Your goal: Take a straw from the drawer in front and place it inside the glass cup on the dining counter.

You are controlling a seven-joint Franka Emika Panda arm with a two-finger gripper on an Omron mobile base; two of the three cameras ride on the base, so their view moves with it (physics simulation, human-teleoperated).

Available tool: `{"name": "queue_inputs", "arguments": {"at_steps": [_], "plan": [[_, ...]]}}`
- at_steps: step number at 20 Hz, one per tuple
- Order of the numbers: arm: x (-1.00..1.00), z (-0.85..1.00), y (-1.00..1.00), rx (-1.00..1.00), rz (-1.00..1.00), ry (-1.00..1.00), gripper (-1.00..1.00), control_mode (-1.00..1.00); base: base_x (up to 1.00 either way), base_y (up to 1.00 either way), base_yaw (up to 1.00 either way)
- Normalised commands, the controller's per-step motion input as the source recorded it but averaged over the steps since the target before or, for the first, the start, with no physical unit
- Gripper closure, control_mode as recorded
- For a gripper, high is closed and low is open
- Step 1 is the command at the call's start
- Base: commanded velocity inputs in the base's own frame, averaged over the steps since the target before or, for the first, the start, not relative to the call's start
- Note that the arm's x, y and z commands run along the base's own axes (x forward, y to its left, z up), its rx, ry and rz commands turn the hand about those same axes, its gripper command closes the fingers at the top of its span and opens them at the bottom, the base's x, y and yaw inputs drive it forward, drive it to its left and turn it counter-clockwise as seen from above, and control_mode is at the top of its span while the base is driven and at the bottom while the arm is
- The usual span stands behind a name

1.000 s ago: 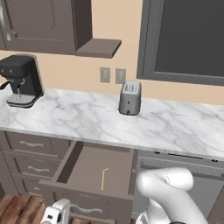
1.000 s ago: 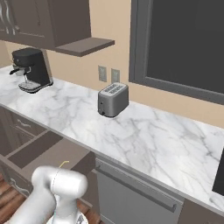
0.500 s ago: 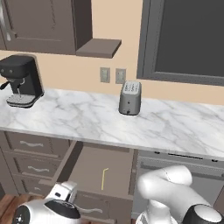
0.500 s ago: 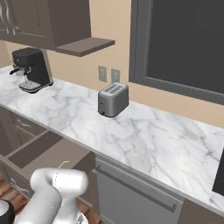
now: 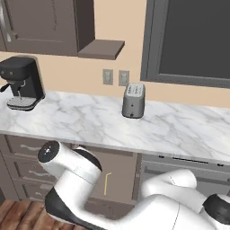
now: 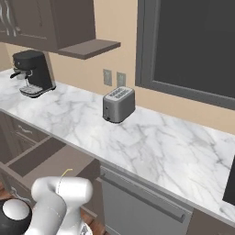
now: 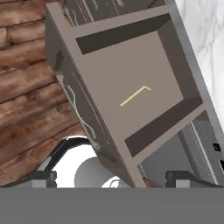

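The wide dark drawer [image 7: 109, 65] stands pulled open, and the hand view looks down into it. On its bare floor lies the thin pale-yellow straw [image 7: 134, 95] with a bent end. My gripper [image 7: 111, 179] hovers above the drawer's front, open, its two fingertips [image 7: 43, 177] far apart with nothing between them. In the left base view the straw [image 5: 107, 183] shows inside the drawer [image 5: 120, 173], just right of my white arm. Its tip [image 6: 64, 173] peeks above the arm in the right base view. The glass cup and the dining counter are out of view.
A marble worktop [image 5: 90, 121] runs above the drawer, carrying a toaster [image 5: 134, 99] and a black coffee machine [image 5: 21, 83]. Narrower drawers [image 5: 22, 148] sit to the left, a dishwasher front [image 6: 142, 202] to the right. A wooden floor [image 7: 26, 78] lies below.
My arm has swung up and across in front of the drawer, now covering much of it in the left base view. The gripper stays open. The straw has not moved.
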Motion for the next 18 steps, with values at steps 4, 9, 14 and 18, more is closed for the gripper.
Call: {"name": "queue_inputs", "arguments": {"at_steps": [4, 9, 14, 18], "plan": [[0.66, 0.24, -0.52, 0.01, -0.14, 0.12, -1.00, -1.00, 0.00, 0.00, 0.00], [0.42, 0.02, -0.42, 0.00, -0.24, 0.10, -1.00, -1.00, 0.00, 0.00, 0.00], [0.29, -0.10, -0.44, 0.01, -0.28, 0.10, -1.00, -1.00, 0.00, 0.00, 0.00], [0.28, -0.25, -0.41, 0.00, -0.30, 0.05, -1.00, -1.00, 0.00, 0.00, 0.00]]}}
